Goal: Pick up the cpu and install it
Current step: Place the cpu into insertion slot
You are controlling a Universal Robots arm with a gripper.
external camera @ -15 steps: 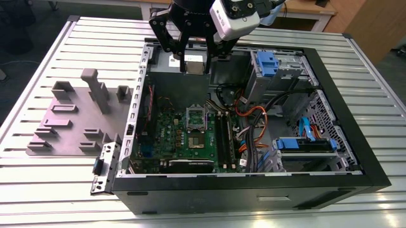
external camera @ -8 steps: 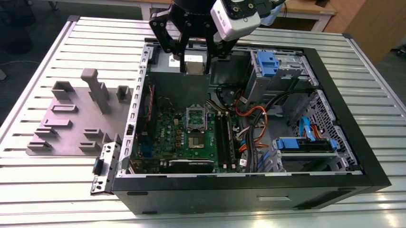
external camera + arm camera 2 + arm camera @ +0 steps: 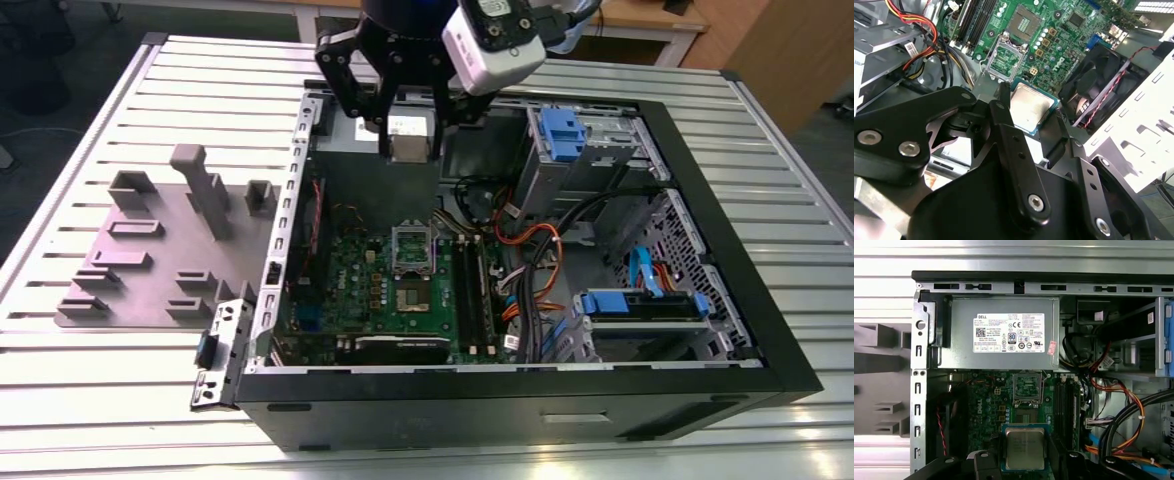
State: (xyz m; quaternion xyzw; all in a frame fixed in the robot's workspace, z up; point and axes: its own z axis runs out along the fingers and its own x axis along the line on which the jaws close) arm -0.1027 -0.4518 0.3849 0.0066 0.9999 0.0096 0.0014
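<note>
My gripper hangs above the back of the open computer case, shut on the cpu, a flat square chip with a silver-grey top. In both wrist views the cpu sits level between the black fingers, well above the green motherboard. The empty socket lies on the board below and ahead of the chip. Its hinged metal frame stands flipped open.
A grey power supply box with a white label fills the case's corner beside the socket. Memory slots, orange cables and blue-tabbed drive cages lie at the exterior view's right. A black fan borders the board. A grey fixture plate lies outside.
</note>
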